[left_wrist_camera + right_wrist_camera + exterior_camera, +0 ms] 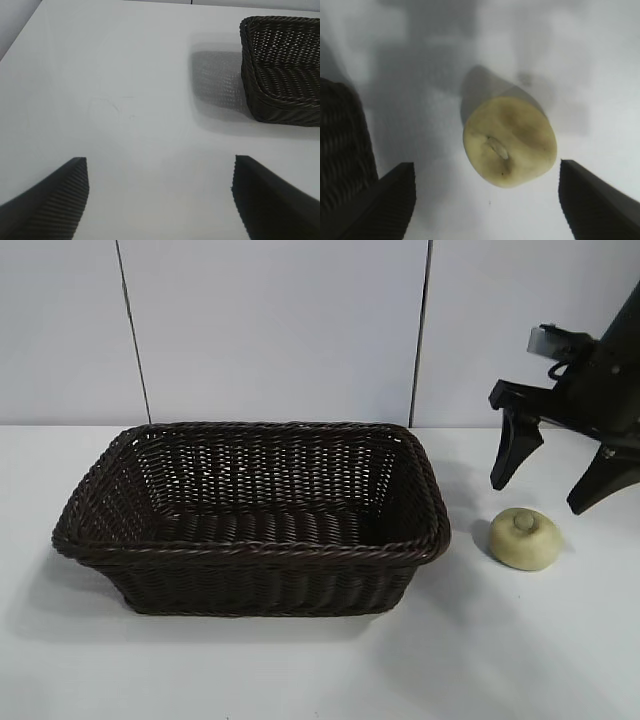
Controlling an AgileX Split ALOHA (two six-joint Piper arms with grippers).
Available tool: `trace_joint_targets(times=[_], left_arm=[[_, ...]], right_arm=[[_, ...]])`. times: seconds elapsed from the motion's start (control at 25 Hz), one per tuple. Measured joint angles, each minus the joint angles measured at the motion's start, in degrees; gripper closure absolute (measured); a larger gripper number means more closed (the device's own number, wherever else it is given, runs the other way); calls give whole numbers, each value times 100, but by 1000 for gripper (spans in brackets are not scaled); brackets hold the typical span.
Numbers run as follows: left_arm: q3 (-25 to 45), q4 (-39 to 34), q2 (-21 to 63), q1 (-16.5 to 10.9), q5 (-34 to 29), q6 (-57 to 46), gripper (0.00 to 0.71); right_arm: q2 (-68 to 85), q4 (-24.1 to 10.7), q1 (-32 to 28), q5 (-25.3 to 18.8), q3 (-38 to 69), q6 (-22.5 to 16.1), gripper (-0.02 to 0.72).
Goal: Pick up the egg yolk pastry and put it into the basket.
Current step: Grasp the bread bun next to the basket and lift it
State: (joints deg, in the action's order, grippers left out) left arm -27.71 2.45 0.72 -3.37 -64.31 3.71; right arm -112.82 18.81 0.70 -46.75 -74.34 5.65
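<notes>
White table (300, 670): egg yolk pastry (523, 538) just below open right gripper (560, 485)

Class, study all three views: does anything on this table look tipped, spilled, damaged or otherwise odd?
Nothing stands out. The basket sits upright and empty on the table. The egg yolk pastry rests whole beside it, knob up. The right pincer hangs open above the pastry; the left pincer is open over bare table.
</notes>
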Motion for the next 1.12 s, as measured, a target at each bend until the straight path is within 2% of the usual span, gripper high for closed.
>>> trace_joint_targets(times=[0.2,0.48,0.56,0.68,0.76,1.12], left_arm=[[0,0,0,0,0,0,139],[0,0,0,0,0,0,139],[0,0,0,0,0,0,139],[0,0,0,0,0,0,139],[0,0,0,0,0,0,139],[0,0,0,0,0,0,139]], right_arm=[[-350,127,0,170,-6,0,153],[-416,128,0,303,-6,-4,310],[-416,83,0,303,-6,-4,390],[-416,26,0,296,-6,-4,579],[-416,19,0,249,-6,-4,636],[189,-8,0,-179,-14,122,650]])
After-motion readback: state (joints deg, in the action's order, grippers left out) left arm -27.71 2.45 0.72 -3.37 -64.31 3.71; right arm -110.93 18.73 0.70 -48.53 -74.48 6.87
